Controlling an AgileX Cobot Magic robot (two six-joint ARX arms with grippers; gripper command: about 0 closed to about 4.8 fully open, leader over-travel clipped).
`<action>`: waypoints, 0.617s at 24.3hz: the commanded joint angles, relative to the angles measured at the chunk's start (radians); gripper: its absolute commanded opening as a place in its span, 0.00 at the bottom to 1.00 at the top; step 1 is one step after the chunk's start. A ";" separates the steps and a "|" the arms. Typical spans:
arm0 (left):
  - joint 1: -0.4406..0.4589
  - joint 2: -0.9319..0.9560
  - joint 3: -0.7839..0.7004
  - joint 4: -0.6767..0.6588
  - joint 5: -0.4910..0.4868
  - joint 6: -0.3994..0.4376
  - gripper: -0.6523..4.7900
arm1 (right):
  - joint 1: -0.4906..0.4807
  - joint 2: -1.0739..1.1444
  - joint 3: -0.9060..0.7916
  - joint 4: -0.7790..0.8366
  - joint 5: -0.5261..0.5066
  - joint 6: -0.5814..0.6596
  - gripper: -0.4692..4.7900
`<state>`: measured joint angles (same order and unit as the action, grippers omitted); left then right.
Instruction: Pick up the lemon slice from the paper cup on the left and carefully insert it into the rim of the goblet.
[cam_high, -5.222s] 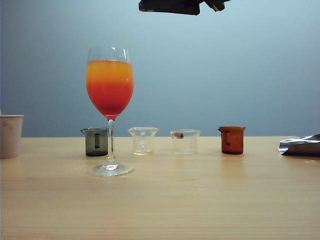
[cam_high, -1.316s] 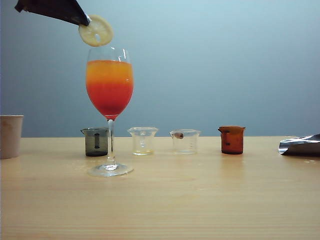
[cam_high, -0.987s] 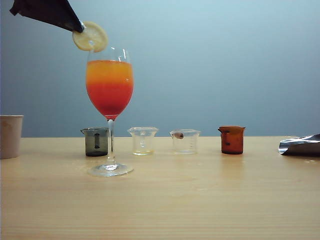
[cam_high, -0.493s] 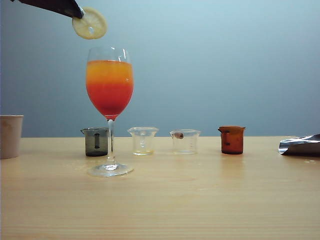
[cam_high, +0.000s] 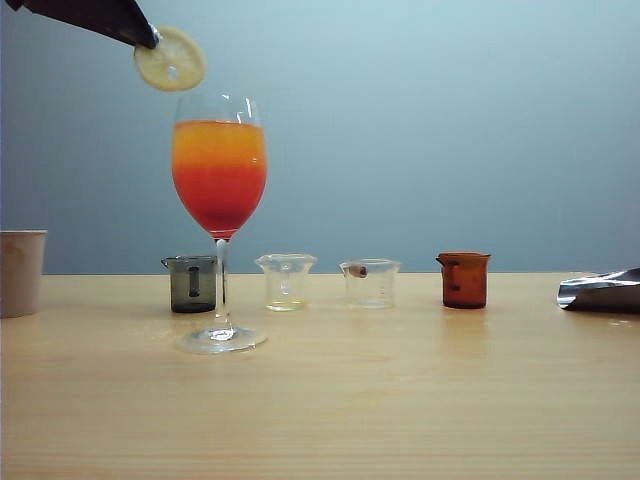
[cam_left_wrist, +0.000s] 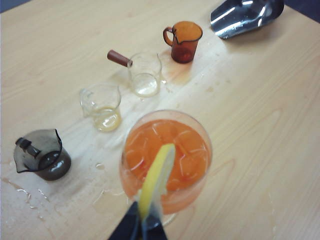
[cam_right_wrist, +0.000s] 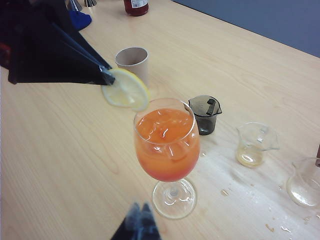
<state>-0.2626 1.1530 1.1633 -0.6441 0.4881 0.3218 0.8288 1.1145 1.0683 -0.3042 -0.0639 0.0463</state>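
Observation:
The goblet (cam_high: 220, 170) stands left of centre on the table, its drink orange over red with ice; it also shows in the wrist views (cam_left_wrist: 200, 137) (cam_right_wrist: 167, 145). My left gripper (cam_high: 152, 38) hangs above and just left of its rim, shut on the lemon slice (cam_high: 171, 60). The slice stands on edge over the glass mouth (cam_left_wrist: 156, 177) and is clear of the rim (cam_right_wrist: 126, 90). The paper cup (cam_high: 20, 272) sits at the far left (cam_right_wrist: 132, 60). My right gripper (cam_right_wrist: 141, 214) hovers high above the table, shut and empty.
Behind the goblet runs a row: a dark grey beaker (cam_high: 193, 283), two clear beakers (cam_high: 286, 281) (cam_high: 370, 283) and an amber beaker (cam_high: 464, 279). A metal scoop (cam_high: 600, 290) lies at the far right. Drops of liquid wet the table (cam_left_wrist: 107, 182) around the goblet.
The left gripper has closed on the lemon slice and brought it over to the goblet. The right arm has moved only a little.

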 joint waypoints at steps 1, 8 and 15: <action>-0.002 -0.003 0.006 -0.008 -0.015 0.012 0.11 | 0.001 -0.003 0.008 0.017 -0.001 -0.002 0.08; -0.002 -0.003 0.006 -0.004 -0.017 0.012 0.11 | 0.001 -0.003 0.008 0.018 -0.001 -0.002 0.08; -0.002 -0.002 0.006 0.040 0.002 0.011 0.11 | 0.001 -0.003 0.008 0.018 -0.001 -0.002 0.08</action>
<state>-0.2626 1.1534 1.1633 -0.6224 0.4706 0.3252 0.8288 1.1145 1.0687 -0.3042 -0.0639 0.0463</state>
